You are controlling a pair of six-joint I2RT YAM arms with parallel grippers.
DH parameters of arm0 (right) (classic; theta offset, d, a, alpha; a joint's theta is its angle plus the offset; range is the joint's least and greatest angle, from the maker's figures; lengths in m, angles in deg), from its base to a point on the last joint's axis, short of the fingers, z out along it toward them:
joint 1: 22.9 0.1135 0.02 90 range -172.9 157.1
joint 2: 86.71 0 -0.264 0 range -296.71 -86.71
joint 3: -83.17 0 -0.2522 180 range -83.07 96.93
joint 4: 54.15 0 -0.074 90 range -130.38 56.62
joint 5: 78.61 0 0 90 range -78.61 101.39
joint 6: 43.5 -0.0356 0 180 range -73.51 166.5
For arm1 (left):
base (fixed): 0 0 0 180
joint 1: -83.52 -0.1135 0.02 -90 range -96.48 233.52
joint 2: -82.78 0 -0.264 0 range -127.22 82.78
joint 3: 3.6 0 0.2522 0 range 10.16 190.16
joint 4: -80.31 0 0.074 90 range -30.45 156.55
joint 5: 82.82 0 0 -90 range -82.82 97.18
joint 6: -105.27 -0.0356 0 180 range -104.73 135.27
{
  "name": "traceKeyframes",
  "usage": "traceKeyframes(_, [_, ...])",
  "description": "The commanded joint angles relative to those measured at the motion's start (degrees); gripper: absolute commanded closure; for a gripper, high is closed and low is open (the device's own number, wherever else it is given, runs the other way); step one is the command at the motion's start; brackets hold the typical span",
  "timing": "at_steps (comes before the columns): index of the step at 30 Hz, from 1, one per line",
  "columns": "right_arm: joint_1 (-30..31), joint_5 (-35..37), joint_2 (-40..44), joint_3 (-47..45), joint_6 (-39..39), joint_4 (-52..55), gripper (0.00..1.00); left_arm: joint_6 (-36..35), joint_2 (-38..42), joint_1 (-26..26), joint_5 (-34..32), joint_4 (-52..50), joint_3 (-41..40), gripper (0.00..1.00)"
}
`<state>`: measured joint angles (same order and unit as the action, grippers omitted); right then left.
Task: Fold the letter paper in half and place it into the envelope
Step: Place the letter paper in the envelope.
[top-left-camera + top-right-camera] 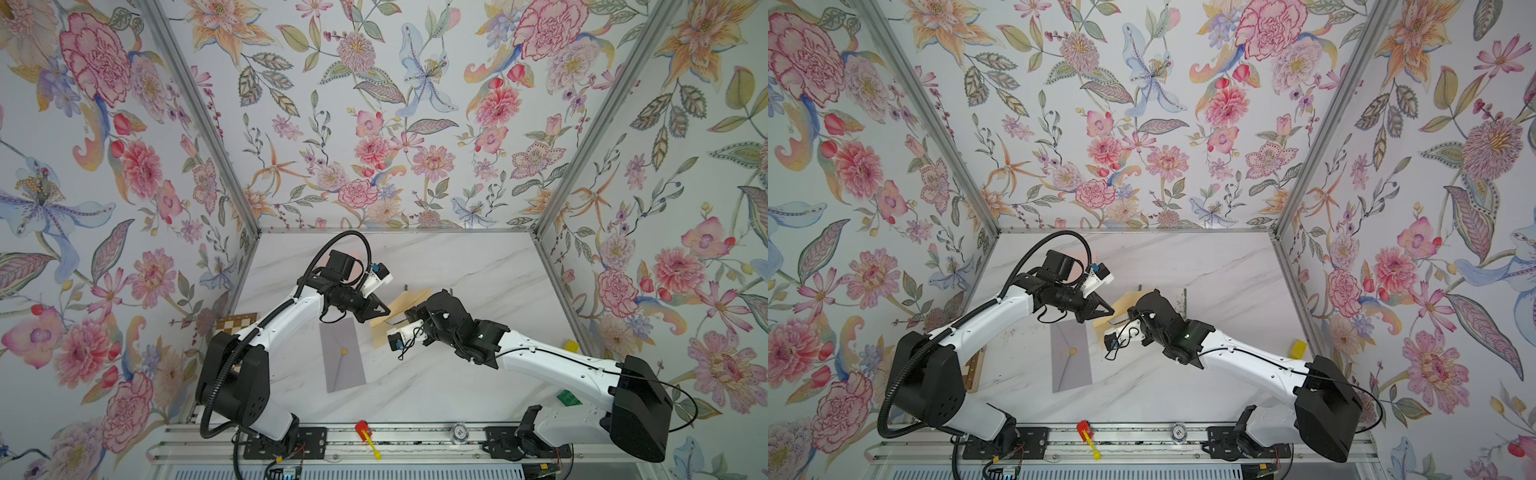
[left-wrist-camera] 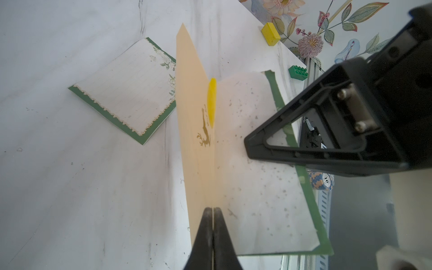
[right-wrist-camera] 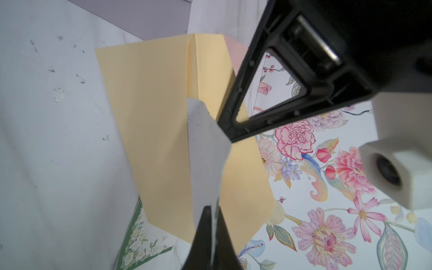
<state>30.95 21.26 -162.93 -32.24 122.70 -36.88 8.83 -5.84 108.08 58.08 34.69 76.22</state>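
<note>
Pincers both closed: left pincer clamped cream envelope edge, right pincer clamped letter paper, paper tip against envelope's inner fold. Pair was held over mid-desk, right of grey envelope. Green-bordered sheet lay flat on desk.

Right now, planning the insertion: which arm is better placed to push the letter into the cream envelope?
Probably the right: the right pincer is shut on the letter paper, whose corner points into the cream envelope, while the left pincer is shut on that envelope's edge.
</note>
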Motion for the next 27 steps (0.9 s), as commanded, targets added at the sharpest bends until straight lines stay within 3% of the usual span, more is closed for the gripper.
traceKeyframes(1, [-0.86, -0.72, 1.04, -1.46, -1.31, -1.64, 1.0, -0.06, -0.42, 0.67, 2.28, -0.11, -0.58, 1.0])
traceKeyframes(18, [-2.36, 5.07, 4.63, -3.12, 2.7, -1.93, 1.0, -0.59, -0.5, 2.56, 2.81, -1.63, -0.5, 1.0])
traceKeyframes(27, [0.48, 2.81, 2.49, -2.8, 1.18, -0.35, 1.0, -0.59, -0.5, 3.5, 2.34, -1.81, -0.18, 1.0])
